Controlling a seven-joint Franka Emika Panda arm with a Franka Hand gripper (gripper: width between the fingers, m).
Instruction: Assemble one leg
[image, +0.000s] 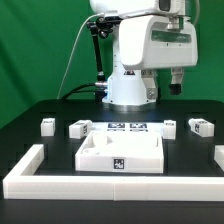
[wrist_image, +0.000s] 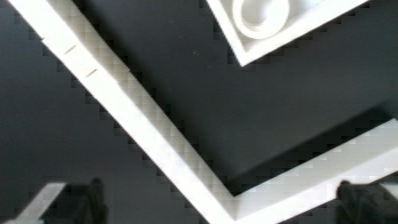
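Note:
Several small white tagged legs stand in a row on the black table in the exterior view: two at the left (image: 47, 125) (image: 78, 128) and two at the right (image: 168, 126) (image: 200, 127). My gripper (image: 176, 80) hangs high above the right-hand legs, apart from them. In the wrist view my gripper (wrist_image: 217, 205) is open and empty, with its dark fingers (wrist_image: 71, 200) far apart. No leg shows in the wrist view.
The large white square tray-like part (image: 122, 152) lies at front centre; its corner shows in the wrist view (wrist_image: 267, 25). The long white L-shaped border wall (image: 25, 168) (wrist_image: 143, 110) runs around the front. The marker board (image: 127, 127) lies behind the tray.

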